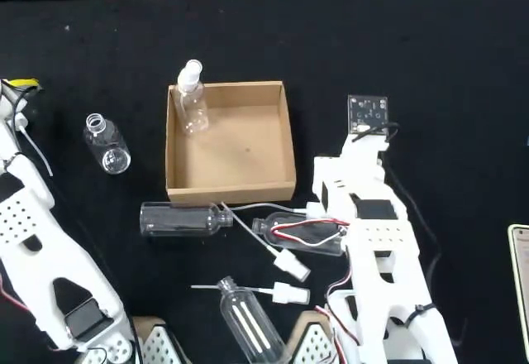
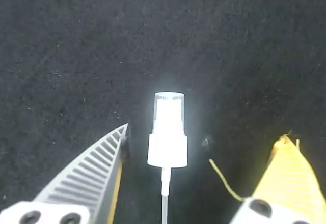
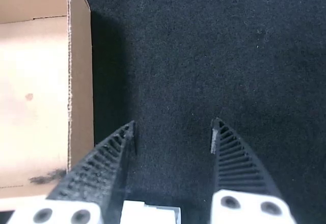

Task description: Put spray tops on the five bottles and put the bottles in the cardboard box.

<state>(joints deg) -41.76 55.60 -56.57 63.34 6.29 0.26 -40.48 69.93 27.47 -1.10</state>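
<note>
My left gripper [image 2: 204,135] hangs open over the black cloth. A white spray top [image 2: 167,132] lies between its grey and yellow fingers, touching neither. In the high view this gripper [image 1: 15,103] is at the far left edge. My right gripper [image 3: 173,130] is open over bare cloth just right of the cardboard box [image 3: 76,81]. One bottle with a spray top [image 1: 192,99] stands in the back left corner of the box [image 1: 289,145]. An uncapped bottle [image 1: 106,142] stands left of the box. Three uncapped bottles lie in front of it [image 1: 183,219], [image 1: 297,233], [image 1: 248,318], with three loose spray tops [image 1: 291,263], [image 1: 289,292] among them.
The right arm [image 1: 372,232] stretches along the box's right side and covers one end of the nearest lying bottle. A pale flat object [image 1: 521,273] lies at the right table edge. Black cloth covers the whole table.
</note>
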